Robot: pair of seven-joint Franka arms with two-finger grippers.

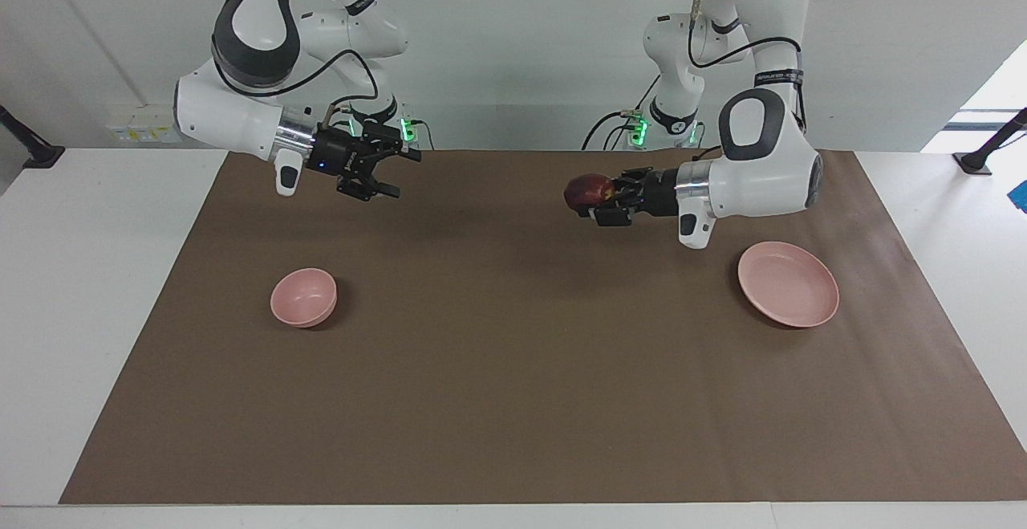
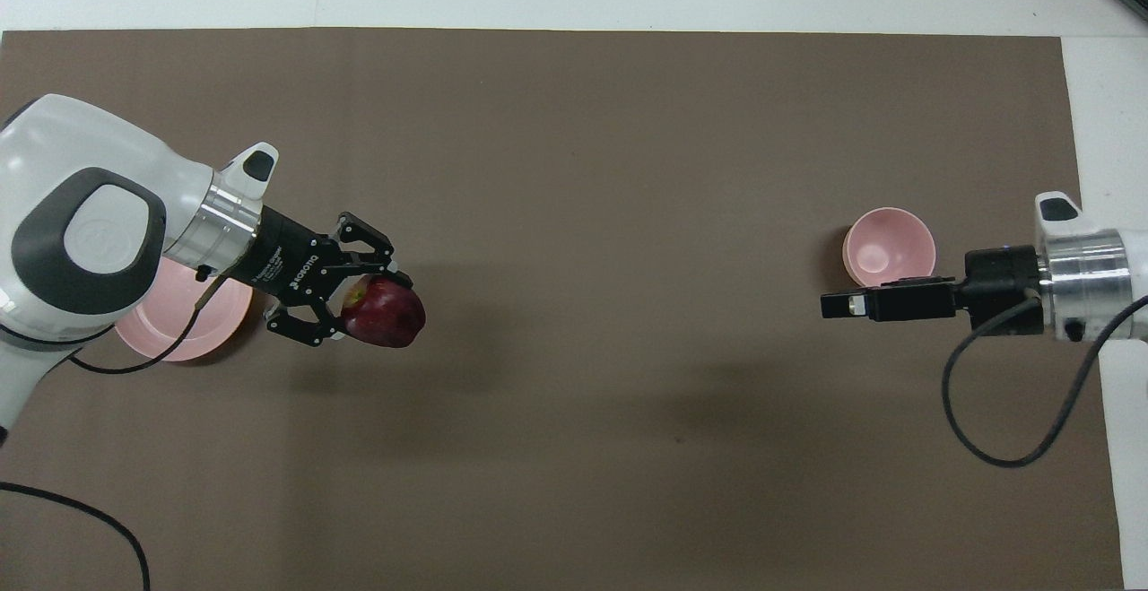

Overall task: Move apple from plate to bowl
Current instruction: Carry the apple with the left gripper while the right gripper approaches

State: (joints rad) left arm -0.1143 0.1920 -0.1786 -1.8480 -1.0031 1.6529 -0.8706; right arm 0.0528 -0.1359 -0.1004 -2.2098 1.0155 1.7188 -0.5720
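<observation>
My left gripper [image 1: 600,201] is shut on the dark red apple [image 1: 582,190] and holds it in the air over the brown mat, off the plate toward the table's middle. In the overhead view the gripper [image 2: 368,308] and apple [image 2: 391,317] show the same. The pale pink plate [image 1: 789,284] lies empty at the left arm's end; the arm partly covers it from above [image 2: 184,335]. The small pink bowl [image 1: 303,296] stands empty at the right arm's end, also seen from above [image 2: 888,246]. My right gripper [image 1: 391,172] [image 2: 839,304] is open and empty, raised over the mat by the bowl.
A brown mat [image 1: 513,400] covers most of the white table. A black cable [image 2: 995,412] hangs from the right arm's wrist over the mat. Nothing else stands on the mat between plate and bowl.
</observation>
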